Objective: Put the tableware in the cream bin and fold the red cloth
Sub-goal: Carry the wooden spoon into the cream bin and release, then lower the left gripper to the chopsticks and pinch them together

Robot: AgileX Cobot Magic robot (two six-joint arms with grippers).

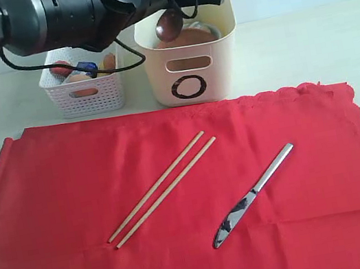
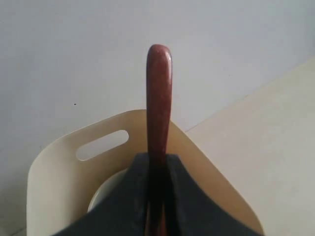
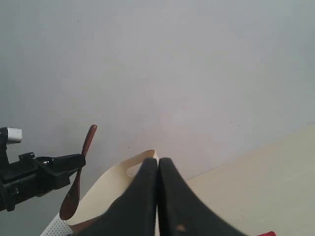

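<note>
The pale table (image 1: pixel 303 43) bears three things directly: the spread red cloth (image 1: pixel 62 218) nearest the camera, and beyond it the cream bin (image 1: pixel 223 64) and white lattice basket (image 1: pixel 86 98).

Cloth (image 1: pixel 52 199): plain bright red
Bin (image 1: pixel 224 71): smooth cream, black ring mark
Basket (image 1: pixel 100 96): white, lattice pattern
Chopsticks (image 1: pixel 166 193): pale wood
Knife (image 1: pixel 253 195): shiny silver
Spoon (image 1: pixel 168 26): dark reddish brown, glossy
Tabletop (image 1: pixel 304 50): pale cream
Wall (image 3: pixel 197 73): pale grey

Left arm (image 1: pixel 61 16) extended level, high; left gripper (image 2: pixel 158 164) fingers (image 2: pixel 138 189) clamped on brown wooden spoon (image 2: pixel 159 98). Right gripper (image 3: pixel 158 167) closed, empty.
</note>
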